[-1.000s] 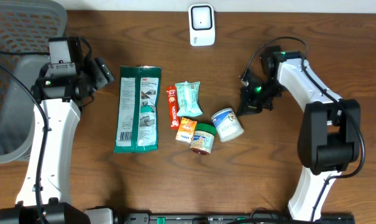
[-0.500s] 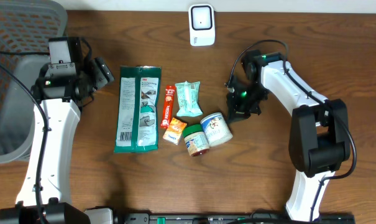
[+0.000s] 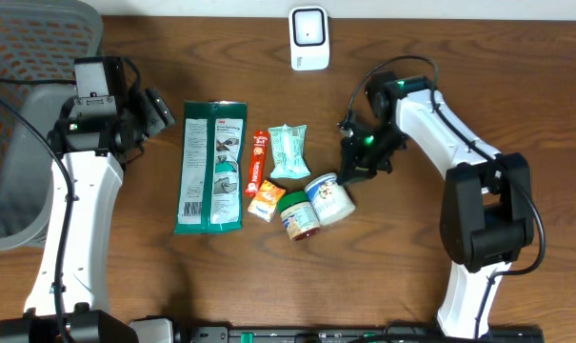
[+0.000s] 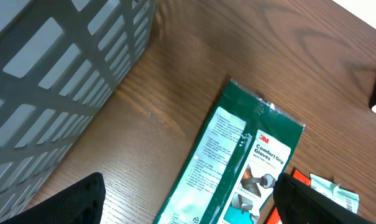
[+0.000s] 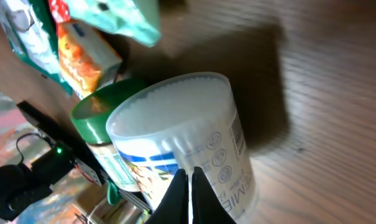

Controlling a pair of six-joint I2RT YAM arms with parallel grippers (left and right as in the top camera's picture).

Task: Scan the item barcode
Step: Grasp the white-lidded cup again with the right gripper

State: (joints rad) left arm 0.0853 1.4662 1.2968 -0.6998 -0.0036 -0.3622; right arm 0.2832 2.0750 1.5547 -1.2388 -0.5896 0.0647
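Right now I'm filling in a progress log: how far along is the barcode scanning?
Done: nothing visibly; no item is at the scanner. In hand: the shut right hand rests against the white tub, gripping nothing; the left hand hangs open. Left: lift an item, show its barcode.

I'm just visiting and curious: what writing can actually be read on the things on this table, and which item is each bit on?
"3M": on the green glove package, in the left wrist view.
"Comfort Grip Gloves": same package, just below the logo; its finer print is too small to read.
The white tub: blurred marks and partial letters, not readable.
The red stick pack, orange box, mint pouch and green-lidded jar: print too small to read.
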